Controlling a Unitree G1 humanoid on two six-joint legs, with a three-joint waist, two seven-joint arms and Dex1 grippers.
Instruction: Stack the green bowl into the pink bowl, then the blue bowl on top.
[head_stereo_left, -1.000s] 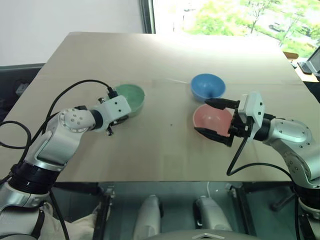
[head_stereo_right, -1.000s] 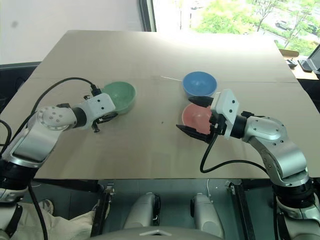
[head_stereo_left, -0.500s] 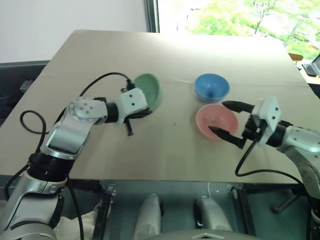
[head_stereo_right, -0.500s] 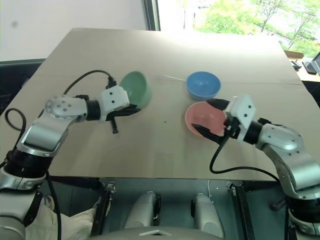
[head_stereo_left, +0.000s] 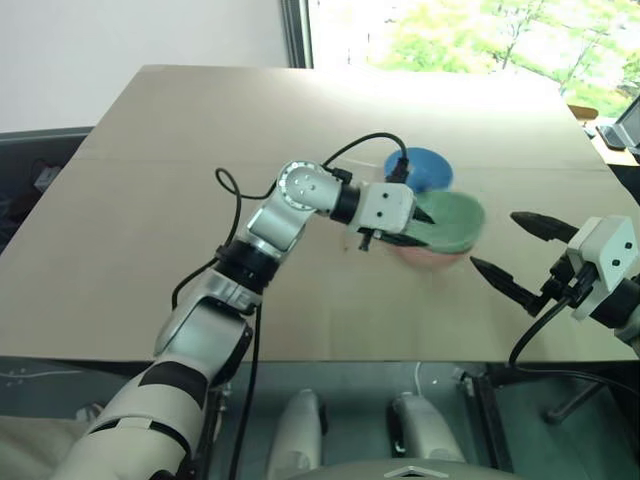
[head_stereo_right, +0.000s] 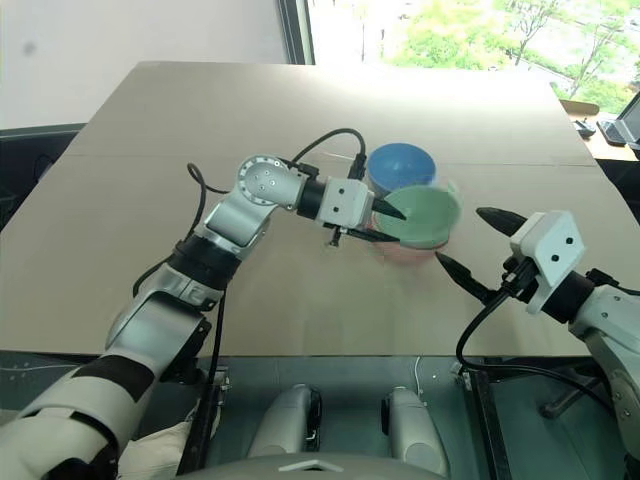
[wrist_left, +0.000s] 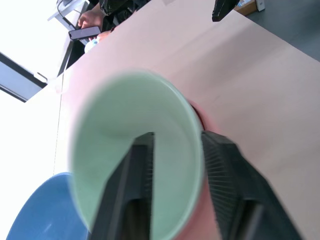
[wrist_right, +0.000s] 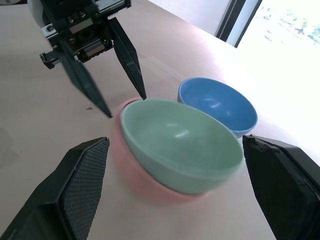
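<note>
The green bowl (head_stereo_left: 455, 218) sits tilted inside the pink bowl (head_stereo_left: 428, 259) right of the table's middle. My left gripper (head_stereo_left: 416, 229) reaches in from the left and is open. One finger (wrist_left: 141, 165) is inside the green bowl and the other is outside its rim, with a gap showing. The blue bowl (head_stereo_left: 424, 168) stands just behind the pair, close to them. My right gripper (head_stereo_left: 506, 250) is open and empty, a short way to the right of the bowls, pointing at them.
The tan table (head_stereo_left: 200, 150) spreads wide to the left and back. A window runs beyond the far edge. A person's hand with a phone (wrist_left: 86, 27) is off past the table's edge. My left arm's black cable (head_stereo_left: 300, 170) loops above the tabletop.
My left gripper carried the green bowl to the right, set it into the pink bowl and opened its fingers. My right gripper drew back to the right, away from the pink bowl.
</note>
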